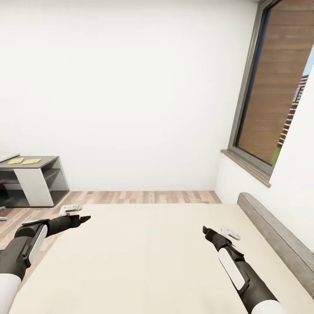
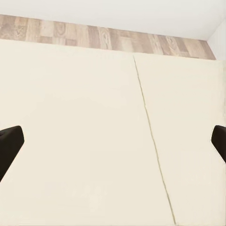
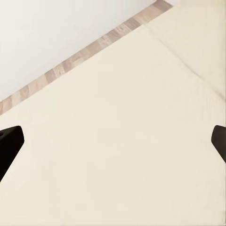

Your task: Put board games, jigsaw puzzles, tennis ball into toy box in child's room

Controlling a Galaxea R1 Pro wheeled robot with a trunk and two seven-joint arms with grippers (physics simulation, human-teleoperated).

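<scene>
So the robot is parked at the bed, both arms stretched out over the bare beige mattress. The left gripper hovers near the mattress's left edge, the right gripper over the right half, closer to the grey headboard. In both wrist views the dark fingertips sit way out at the frame edges with plain mattress between them, so I'd call both grippers wide open and empty.

The toys: no board game is visible on the stretch of bed in front of the robot. There's a small white-grey thing on the mattress just beside the right arm, and another similar one by the bed's left corner — too small to tell what either is. Far left, a grey shelf unit stands against the white wall with two yellowish flat sheets on its tabletop; could be the jigsaw puzzles, but I can't confirm the pattern from here. A window takes up the right wall.

Handling guess: game boxes are thin, stiff and light, and lying flat on a soft mattress they'll sink a bit, so I'd pinch one across a short edge. The sheets look flatter still — probably need sliding to the tabletop edge first.
</scene>
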